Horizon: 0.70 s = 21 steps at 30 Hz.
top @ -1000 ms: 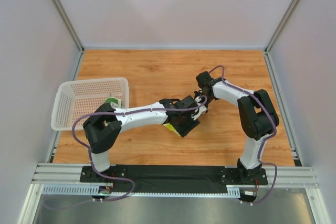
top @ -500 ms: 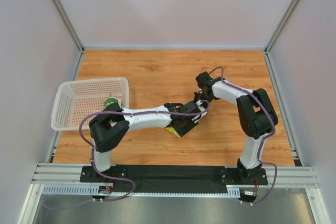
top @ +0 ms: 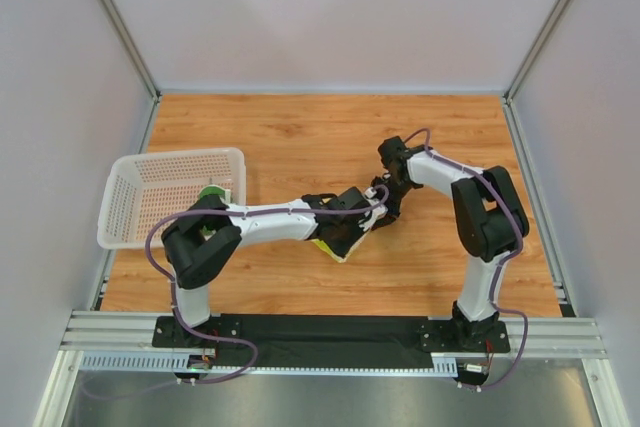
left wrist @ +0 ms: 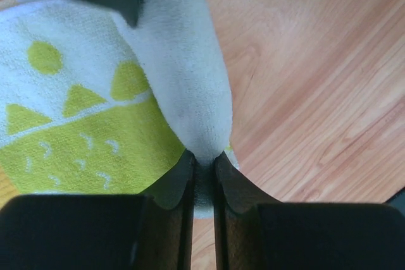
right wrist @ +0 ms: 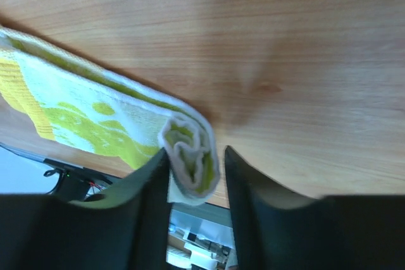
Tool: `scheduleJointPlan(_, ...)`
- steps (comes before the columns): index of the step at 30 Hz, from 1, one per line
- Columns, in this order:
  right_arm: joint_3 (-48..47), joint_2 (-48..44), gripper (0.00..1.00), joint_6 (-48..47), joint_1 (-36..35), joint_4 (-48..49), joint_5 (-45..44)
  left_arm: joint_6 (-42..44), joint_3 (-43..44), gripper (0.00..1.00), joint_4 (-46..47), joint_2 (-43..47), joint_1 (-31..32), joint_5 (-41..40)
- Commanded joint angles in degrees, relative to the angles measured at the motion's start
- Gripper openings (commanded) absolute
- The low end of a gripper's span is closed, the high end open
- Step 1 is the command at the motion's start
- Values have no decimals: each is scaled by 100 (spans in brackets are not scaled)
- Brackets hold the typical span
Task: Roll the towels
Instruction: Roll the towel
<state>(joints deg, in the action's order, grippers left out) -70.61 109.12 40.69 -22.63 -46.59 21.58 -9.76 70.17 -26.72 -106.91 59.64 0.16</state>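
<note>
Two towels show, one on the table and one in a basket. The lime-yellow towel [left wrist: 82,124] lies on the wooden table [top: 300,137] near its middle, between the two wrists, and in the overhead view only a corner of it peeks out from under the left arm. Its printed face carries white and yellow shapes. One end of it is wound into a small tight roll, which lies on the wood with its spiral end facing the right wrist camera. A pale fold of the cloth rises from the flat part.

That fold is pinched by the left gripper [left wrist: 202,156], whose jaws are pressed together on the cloth with only the fabric between them. The right gripper [right wrist: 196,151] stands spread around the rolled end: the roll sits between the jaws, against one finger [right wrist: 149,184], with a gap showing on the other side, so it is not clamped.

Well to the left, the dark green towel [top: 211,194] sits in the near right corner of the white mesh basket [top: 160,162], partly hidden by the left arm's elbow. The basket rests at the table's left edge
</note>
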Motion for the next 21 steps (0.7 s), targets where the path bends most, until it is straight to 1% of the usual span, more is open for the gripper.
scheduleJointPlan(1,-408,30,43,-122,259,-175,-84,-254,-363,4,175,355,-312,870)
scheduleJointPlan(4,-594,30,51,-184,522,-272,-76,-386,-504,3,316,487,-548,1458)
scheduleJointPlan(6,-665,-57,53,-184,645,-132,56,-465,-600,3,369,540,-698,1618)
scheduleJointPlan(7,-647,-118,53,-158,759,-36,248,-483,-636,2,439,549,-760,1862)
scheduleJointPlan(9,-481,-233,54,-123,865,377,468,-588,-689,2,501,540,-874,2057)
scheduleJointPlan(11,-314,-426,54,-79,936,815,838,-667,-759,2,624,461,-1059,2417)
scheduleJointPlan(13,11,-540,50,-87,936,1071,1179,-816,-847,0,746,391,-1251,2628)
scheduleJointPlan(15,492,-725,49,-70,910,1520,1374,-905,-961,0,861,320,-1427,2883)
scheduleJointPlan(16,669,-786,49,-35,901,1695,1610,-1018,-1014,0,975,320,-1481,2997)
scheduleJointPlan(17,845,-926,49,-17,892,2088,1725,-1071,-1058,0,1045,312,-1542,3059)
scheduleJointPlan(19,1371,-1059,48,1,840,2486,2023,-1220,-1181,0,1186,294,-1700,3173)
scheduleJointPlan(20,1522,-1147,48,-8,813,2810,2104,-1282,-1207,0,1230,259,-1744,3200)
scheduleJointPlan(21,1628,-1174,48,-34,778,2909,2130,-1318,-1234,0,1283,233,-1832,3235)
